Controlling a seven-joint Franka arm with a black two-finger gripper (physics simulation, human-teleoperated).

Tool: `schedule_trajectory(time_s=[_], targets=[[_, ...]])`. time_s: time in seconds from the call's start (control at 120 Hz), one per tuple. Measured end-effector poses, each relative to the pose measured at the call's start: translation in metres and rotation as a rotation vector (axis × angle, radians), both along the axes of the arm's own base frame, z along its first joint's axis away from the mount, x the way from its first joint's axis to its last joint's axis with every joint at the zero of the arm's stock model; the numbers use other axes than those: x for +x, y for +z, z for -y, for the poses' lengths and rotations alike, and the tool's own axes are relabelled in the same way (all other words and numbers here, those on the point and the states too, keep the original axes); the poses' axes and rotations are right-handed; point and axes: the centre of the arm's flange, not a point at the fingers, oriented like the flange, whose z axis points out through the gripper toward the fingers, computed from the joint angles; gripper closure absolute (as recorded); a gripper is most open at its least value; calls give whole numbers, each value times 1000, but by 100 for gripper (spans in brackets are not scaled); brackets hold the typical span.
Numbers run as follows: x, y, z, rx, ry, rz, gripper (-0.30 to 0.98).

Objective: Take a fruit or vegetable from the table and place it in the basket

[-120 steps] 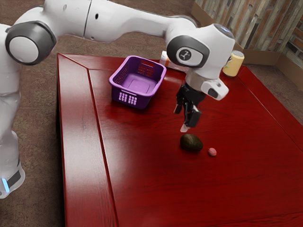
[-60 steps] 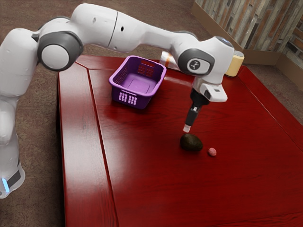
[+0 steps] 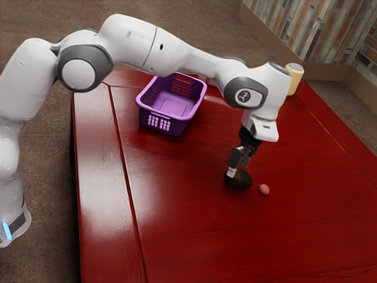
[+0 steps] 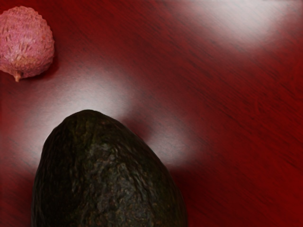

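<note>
In the exterior view, the lychee is lying nearest on the red table, just to the right of the avocado and slightly nearer. The avocado is resting on the wood, to the right of the basket and nearer than it. The gripper is pointing down right over the avocado, its jaws standing spread; one tip is overlapping the avocado's far left part in the view, and I cannot tell whether it is touching. In the wrist view, the avocado's dark, wrinkled skin is showing large under the hand, and the bumpy pink lychee is lying apart, off its narrower end.

Farther off and to the left, the purple basket is standing upright on the table. Beyond its right side, a white thing is peeking out, mostly hidden behind the arm. Near the table's far right corner, a yellow can is standing upright, partly covered by the arm. Behind everything, a wall of mottled boards is rising at the far right.
</note>
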Motion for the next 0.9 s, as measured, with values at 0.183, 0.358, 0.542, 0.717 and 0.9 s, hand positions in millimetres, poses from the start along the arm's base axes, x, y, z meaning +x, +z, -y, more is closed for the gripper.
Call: schedule_trajectory(time_s=[0.183,0.358,0.542,0.717,0.9], targets=[[7,-18,-5,-44,-38,1,0],[10,-37,-7,-77,-63,-3,0],[10,-45,-12,-109,-69,8,0],[12,-48,-15,-144,-68,18,17],[15,-55,-20,-191,-53,17,18]])
